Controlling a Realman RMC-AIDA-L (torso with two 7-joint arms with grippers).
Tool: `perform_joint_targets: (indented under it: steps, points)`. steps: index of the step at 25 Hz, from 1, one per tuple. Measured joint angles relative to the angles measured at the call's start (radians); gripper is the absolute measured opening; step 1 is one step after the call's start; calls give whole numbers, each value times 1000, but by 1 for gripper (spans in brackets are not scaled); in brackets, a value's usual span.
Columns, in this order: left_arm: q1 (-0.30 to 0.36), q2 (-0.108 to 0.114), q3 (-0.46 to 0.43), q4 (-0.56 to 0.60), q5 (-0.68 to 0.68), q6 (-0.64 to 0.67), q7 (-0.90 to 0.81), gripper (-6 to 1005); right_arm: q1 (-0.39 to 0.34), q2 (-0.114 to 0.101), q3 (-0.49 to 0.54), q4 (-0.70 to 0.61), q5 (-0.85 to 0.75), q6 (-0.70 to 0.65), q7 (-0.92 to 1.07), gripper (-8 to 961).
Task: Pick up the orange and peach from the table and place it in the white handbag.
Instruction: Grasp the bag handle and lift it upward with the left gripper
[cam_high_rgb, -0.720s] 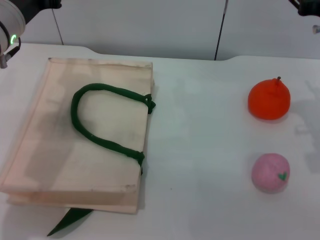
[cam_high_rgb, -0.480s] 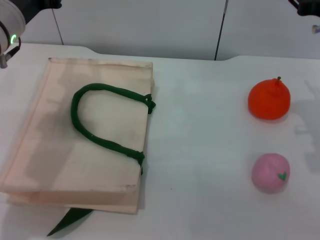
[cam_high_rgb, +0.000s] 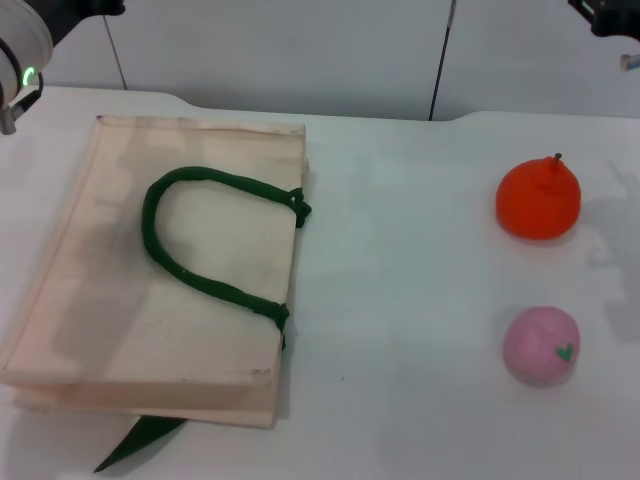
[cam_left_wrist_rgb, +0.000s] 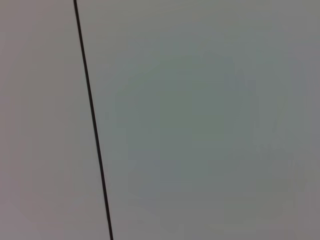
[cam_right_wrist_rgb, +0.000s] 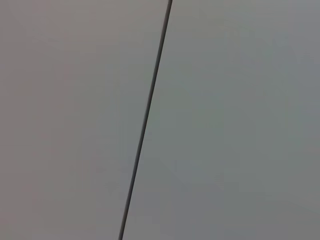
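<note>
The white handbag (cam_high_rgb: 170, 270) lies flat on the left half of the table, with one dark green handle (cam_high_rgb: 200, 240) looped on top. The orange (cam_high_rgb: 539, 198) stands at the right, a dark stem on top. The peach (cam_high_rgb: 541, 345) sits nearer to me, below the orange, its green leaf mark facing forward. My left arm (cam_high_rgb: 20, 50) shows only at the top left corner, above the bag's far corner. My right arm (cam_high_rgb: 605, 18) shows only at the top right corner, beyond the orange. Both wrist views show only a grey wall with a dark seam.
A white table (cam_high_rgb: 400, 280) bears everything, with bare surface between the bag and the fruit. A green tab (cam_high_rgb: 135, 442) sticks out from under the bag's near edge. A wall with dark seams (cam_high_rgb: 440, 60) stands behind the table.
The right arm's dark part at the top right corner has shifted slightly leftward into view. The bag, the orange and the peach have not moved.
</note>
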Motion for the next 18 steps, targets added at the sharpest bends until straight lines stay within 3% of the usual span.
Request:
perform_joint_targets:
  steps: [9, 18]
  points:
    - [-4, 1, -7, 12, -2, -46, -2, 373, 6, 0, 0, 20, 0, 0, 0, 726]
    - [-17, 4, -151, 232, -4, -500, -12, 372, 14, 0, 1, 47, 3, 0, 0, 726]
